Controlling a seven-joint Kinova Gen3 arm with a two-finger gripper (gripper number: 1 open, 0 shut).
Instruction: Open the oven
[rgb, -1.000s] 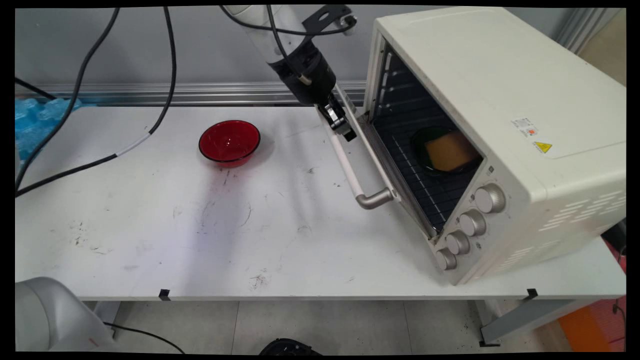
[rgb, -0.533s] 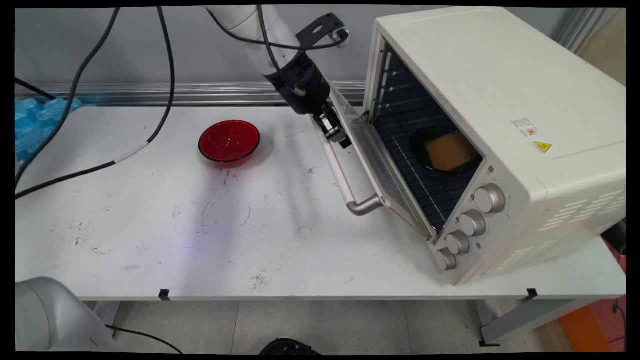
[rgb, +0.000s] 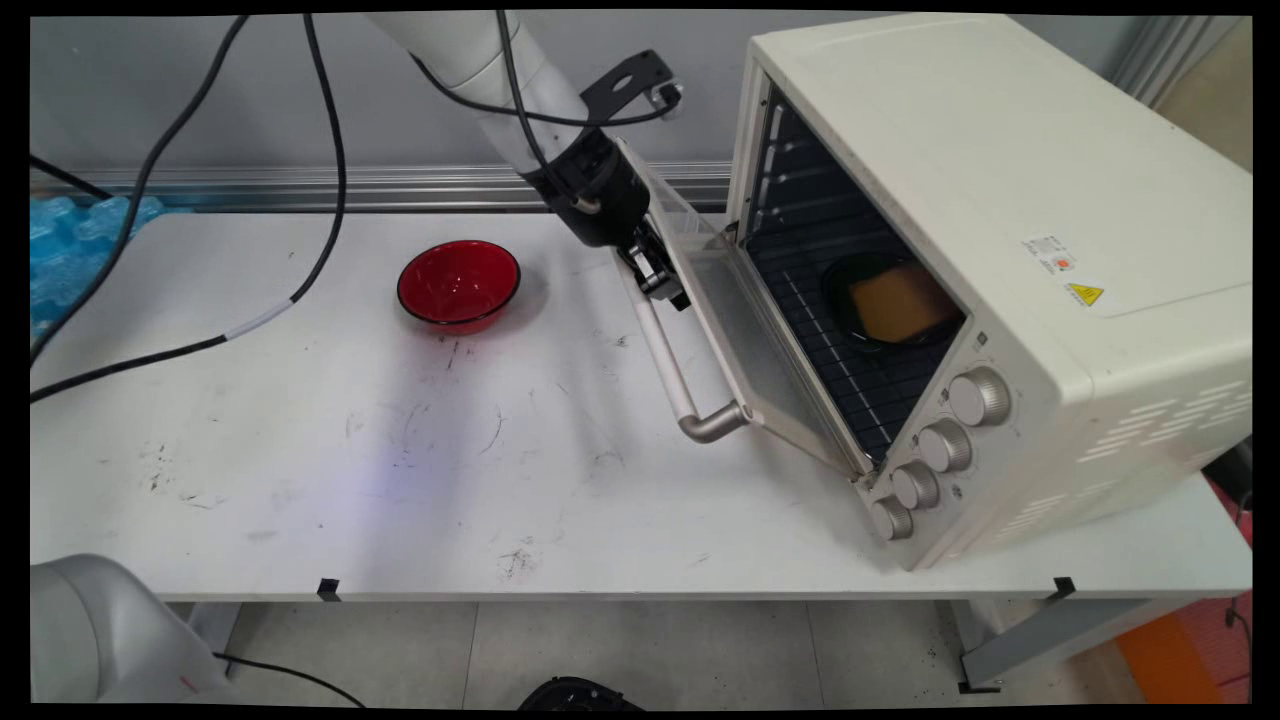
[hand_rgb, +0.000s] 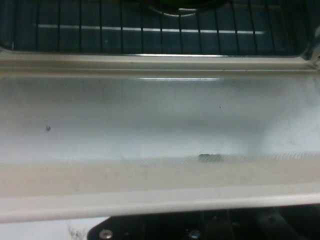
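Observation:
A cream toaster oven (rgb: 1010, 190) stands at the table's right with its front facing left. Its glass door (rgb: 745, 335) hangs partly open, tilted outward. My black gripper (rgb: 660, 282) is shut and hooked behind the far end of the door's white bar handle (rgb: 668, 365). On the oven's wire rack (rgb: 850, 380) sits a dark plate (rgb: 838, 300) carrying a yellow-orange slab (rgb: 900, 302). In the hand view the door glass (hand_rgb: 160, 115) fills the middle, the rack (hand_rgb: 100, 30) lies beyond it, and the door's cream frame edge crosses just above my linkage.
A red bowl (rgb: 458, 284) sits on the white table (rgb: 400, 470) left of the gripper. Black cables (rgb: 200, 345) trail over the table's left part. Blue packing material (rgb: 60, 240) lies at the far left edge. Several knobs (rgb: 940, 445) line the oven's near side.
My gripper has moved left and slightly down with the handle. The door has swung further out from the oven, so more of its glass shows.

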